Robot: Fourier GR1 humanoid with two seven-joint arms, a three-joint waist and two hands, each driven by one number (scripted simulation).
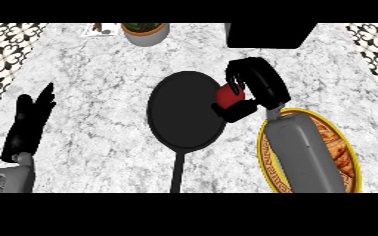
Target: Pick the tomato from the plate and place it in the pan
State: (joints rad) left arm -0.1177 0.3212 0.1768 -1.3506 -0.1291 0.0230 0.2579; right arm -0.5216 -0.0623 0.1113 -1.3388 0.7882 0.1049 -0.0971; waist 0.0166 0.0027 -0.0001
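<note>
The tomato [228, 95] is red and sits inside the right hand [253, 87], whose black fingers curl over its top while the thumb wraps under it, so the hand is clamped on the tomato and hides a good part of it. The tomato is at the right rim of the pan [186, 111], partly over the dark round base; whether it touches the pan cannot be told. The pan's handle runs straight down toward the lower edge of the view. The right forearm comes up from the lower right and lies across the plate [350, 152], a yellow-rimmed plate with a patterned border and a croissant on it, just right of the pan. The left hand [28, 122] shows at the left edge, well apart from the pan, fingers straight and pointing up, resting and holding nothing. At the far edge of the marble counter [96, 80] stand a grey pot [146, 34] with green in it, a small card [101, 29] to its left, and a black box [269, 35] to the right.
</note>
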